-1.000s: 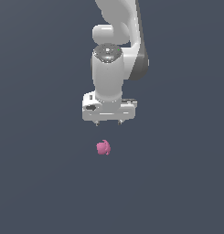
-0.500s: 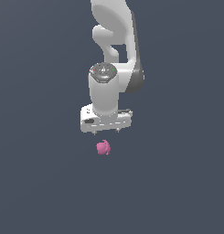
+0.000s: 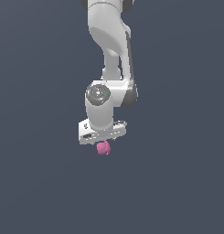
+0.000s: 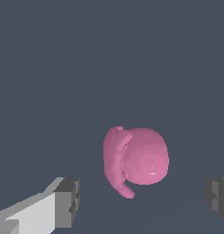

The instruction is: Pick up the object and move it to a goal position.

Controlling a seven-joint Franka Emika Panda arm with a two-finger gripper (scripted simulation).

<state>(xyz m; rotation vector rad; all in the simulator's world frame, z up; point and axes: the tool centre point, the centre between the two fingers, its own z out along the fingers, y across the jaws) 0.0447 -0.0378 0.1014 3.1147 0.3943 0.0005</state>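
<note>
The object (image 3: 103, 148) is a small pink lumpy blob lying on the dark grey floor. In the exterior view my white gripper (image 3: 102, 140) hangs directly over it, its body hiding the blob's upper edge. The wrist view shows the object (image 4: 136, 161) large, between the two grey fingertips (image 4: 67, 202), which stand wide apart on either side and do not touch it. The gripper (image 4: 143, 201) is open.
Only the flat dark grey floor (image 3: 177, 183) surrounds the object. My white arm (image 3: 109, 55) rises straight above the gripper.
The arm has come down and shifted toward the exterior view's left, so the gripper now sits right over the pink object. The object itself has not moved.
</note>
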